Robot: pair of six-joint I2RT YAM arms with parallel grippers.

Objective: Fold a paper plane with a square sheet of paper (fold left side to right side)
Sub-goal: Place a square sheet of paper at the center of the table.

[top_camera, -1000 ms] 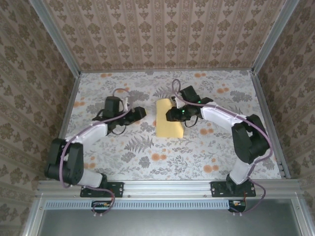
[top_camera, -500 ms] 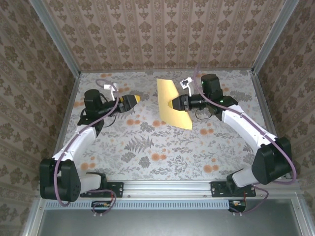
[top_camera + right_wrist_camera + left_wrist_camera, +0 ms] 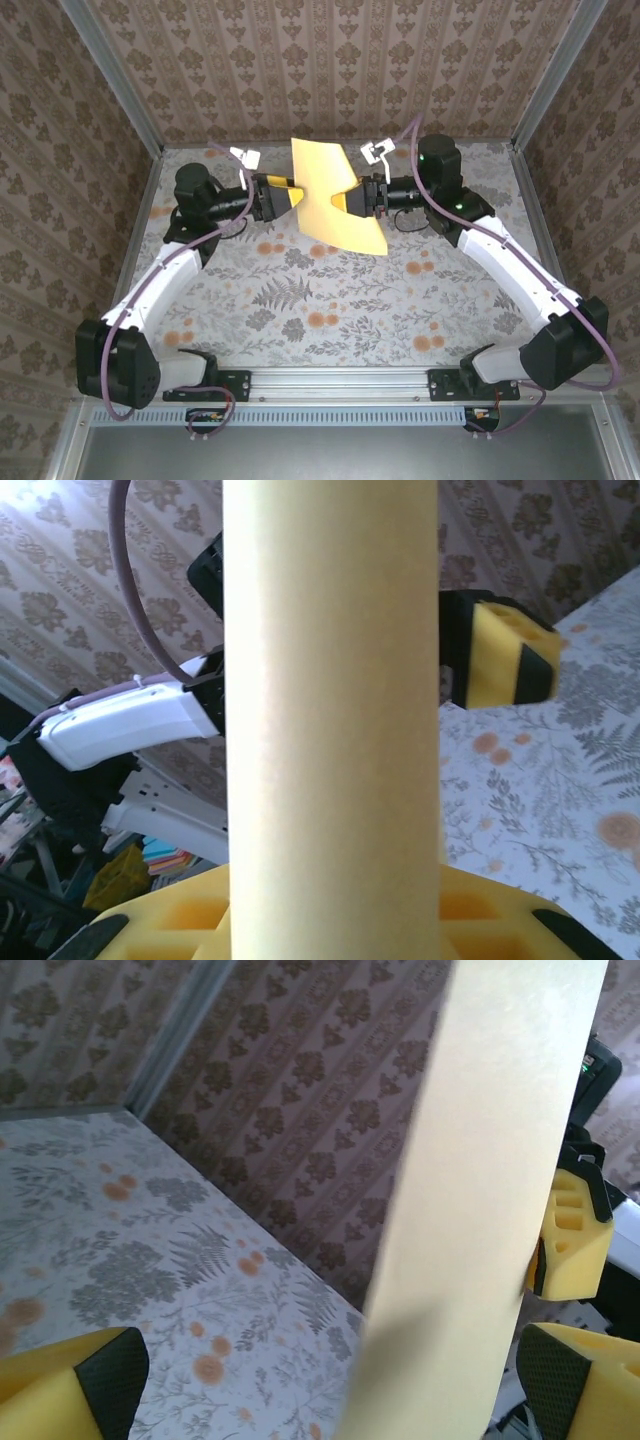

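Sheets: one. The sheet (image 3: 322, 178) is yellow-orange, lifted off the table (image 3: 300, 300), hanging bowed in the air between the two grippers over the far middle.
Grippers: two, facing each other across the sheet.
Right gripper (image 3: 346, 203): narrow, pinching the sheet's right side and holding it up. Its yellow fingers (image 3: 185, 910) sit at the sheet's base in the right wrist view.
Left gripper (image 3: 291, 194): jaws wide, at the sheet's left edge. In the left wrist view the sheet runs up through the gap between its fingers (image 3: 60, 1400), not clamped.
Arms: two, left arm (image 3: 165, 280) and right arm (image 3: 510, 265), both stretched toward the far side.
Table: one, floral print.
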